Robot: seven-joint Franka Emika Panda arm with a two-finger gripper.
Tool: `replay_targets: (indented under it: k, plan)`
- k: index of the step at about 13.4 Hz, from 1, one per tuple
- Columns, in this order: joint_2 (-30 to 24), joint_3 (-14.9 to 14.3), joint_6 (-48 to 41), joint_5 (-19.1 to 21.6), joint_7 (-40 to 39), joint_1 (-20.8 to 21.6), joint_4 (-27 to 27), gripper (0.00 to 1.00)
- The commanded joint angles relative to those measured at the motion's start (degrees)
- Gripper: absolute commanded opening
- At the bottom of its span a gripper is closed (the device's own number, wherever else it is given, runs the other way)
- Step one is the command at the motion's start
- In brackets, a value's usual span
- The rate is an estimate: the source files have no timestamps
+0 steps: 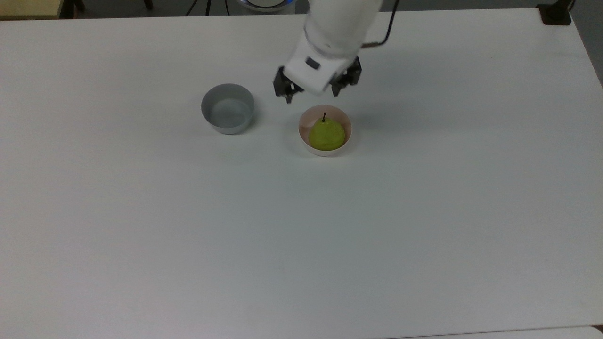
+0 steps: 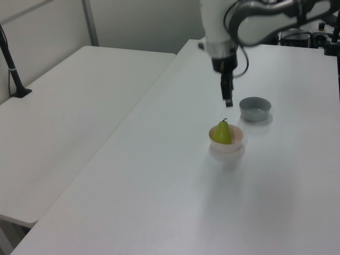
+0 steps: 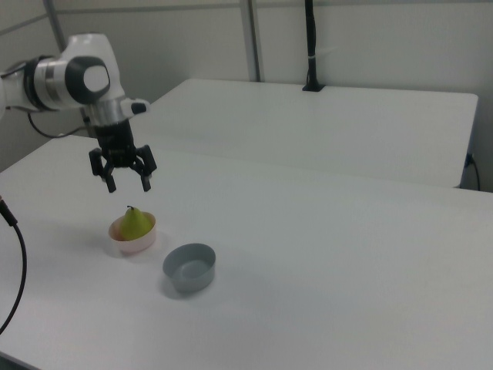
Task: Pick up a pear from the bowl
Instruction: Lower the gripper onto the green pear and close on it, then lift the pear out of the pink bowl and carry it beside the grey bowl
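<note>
Approach step: we hover the gripper (image 3: 129,186), fingers spread, above the pear (image 1: 326,134) in the bowl (image 1: 304,141), upper-centre of top view.
Next, we reckon: centre over pear, drop, pinch.

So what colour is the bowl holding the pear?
Pale pink bowl, clearest in the top view.

Grey bowl (image 1: 228,108): small, round, upright on white table (image 1: 301,245), nothing visible inside.

White table: broad plain top, bare across most of surface.

Second white table (image 2: 69,122): set edge to edge along first, on left view's left; top bare.

Black post (image 2: 11,66): on flat base at second table's far edge; also in right view (image 3: 310,46).

Black cable (image 3: 17,262): curves along right view's left edge.
</note>
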Motion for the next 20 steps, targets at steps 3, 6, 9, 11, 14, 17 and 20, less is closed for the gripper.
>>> replay_targets:
  k: [3,6,9,11,14,17,20]
  plan:
    - [7.9,-1.0,7.3,-0.5,-2.7,3.1,-1.0,1.00]
    - [9.6,-0.9,10.0,-1.0,-2.8,3.3,-2.1,1.00]
    - [10.9,-0.8,10.3,-2.1,-2.8,4.0,-2.2,0.98]
    - [10.9,-0.7,10.3,-3.0,-2.8,4.1,-3.2,0.77]
    - [10.4,-0.5,9.9,-3.0,-2.8,4.1,-3.0,0.26]
    - [7.7,-0.5,9.0,-2.8,-2.8,4.1,-2.7,0.26]
    - [3.6,-1.4,3.7,-1.7,-5.0,3.2,0.0,0.26]
